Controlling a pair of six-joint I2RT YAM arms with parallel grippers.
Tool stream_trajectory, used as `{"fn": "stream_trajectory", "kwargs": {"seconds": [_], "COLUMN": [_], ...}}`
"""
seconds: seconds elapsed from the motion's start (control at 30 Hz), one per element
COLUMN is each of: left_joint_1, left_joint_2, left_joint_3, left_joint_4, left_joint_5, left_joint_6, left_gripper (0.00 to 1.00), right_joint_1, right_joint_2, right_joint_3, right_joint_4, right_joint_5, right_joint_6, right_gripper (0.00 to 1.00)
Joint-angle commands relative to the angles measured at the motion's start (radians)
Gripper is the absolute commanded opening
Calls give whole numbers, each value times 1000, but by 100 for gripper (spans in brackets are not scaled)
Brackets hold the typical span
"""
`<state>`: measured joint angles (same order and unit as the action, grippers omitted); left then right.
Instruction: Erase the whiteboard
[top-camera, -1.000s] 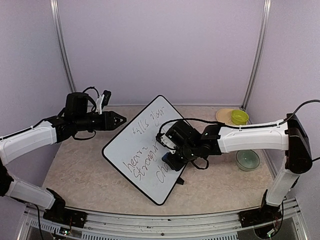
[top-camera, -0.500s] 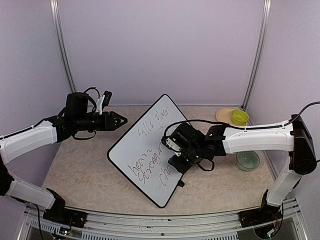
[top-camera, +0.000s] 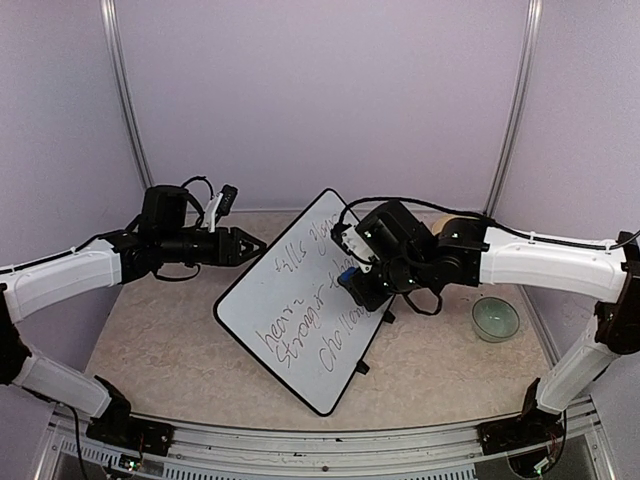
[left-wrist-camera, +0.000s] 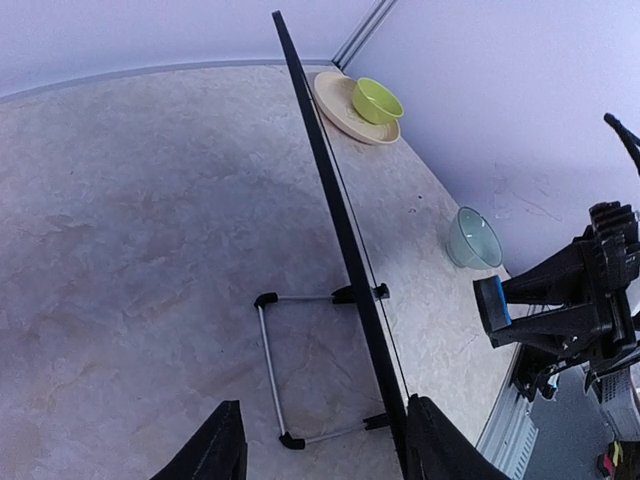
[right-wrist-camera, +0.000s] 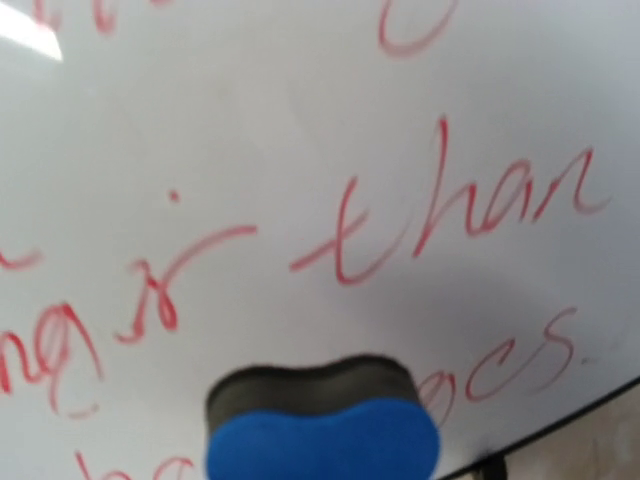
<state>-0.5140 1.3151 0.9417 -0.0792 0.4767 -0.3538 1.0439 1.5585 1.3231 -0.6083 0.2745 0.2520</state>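
Note:
The whiteboard leans on its wire stand at the table's middle and bears red handwriting. My left gripper is open at the board's upper left edge. In the left wrist view the board's black frame runs edge-on between the fingers, close to the right one. My right gripper is shut on a blue eraser at the board's upper right part. In the right wrist view the eraser sits close in front of the written face; I cannot tell if it touches.
A yellow-green bowl on a tan plate stands at the far right corner. A clear glass bowl sits on the right. The wire stand props the board from behind. Walls close the cell on three sides.
My right gripper carried the eraser from the board's lower right up to its upper right part. The board shifted a little. My left gripper moved right, up to the board's edge.

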Motion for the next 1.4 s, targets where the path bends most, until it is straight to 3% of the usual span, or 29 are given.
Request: {"fn": "stream_trajectory", "kwargs": {"seconds": [0.0,0.3,0.57,0.9,1.37], "left_joint_1": [-16,-20,-38,-37,-47], "left_joint_2": [5,3,6,13,-8], "left_joint_3": [19,5,3,-2,-16], "left_joint_4": [1,45,42,47,58], "left_joint_5": [47,103,95,90,39], "left_joint_6": [8,-10,-10,-10,-40], "left_gripper": [54,52,23,8,3], "right_joint_1": [-5,-4,20,78,105], "right_joint_2": [24,86,242,370,484], "right_joint_3": [73,197,391,553,593], "right_joint_4": [-12,1,-32,-67,-156], "right_joint_5": [28,29,26,10,112], "right_joint_6": [-12,-38,-88,-115,-54], "right_gripper": [24,24,24,25,24]}}
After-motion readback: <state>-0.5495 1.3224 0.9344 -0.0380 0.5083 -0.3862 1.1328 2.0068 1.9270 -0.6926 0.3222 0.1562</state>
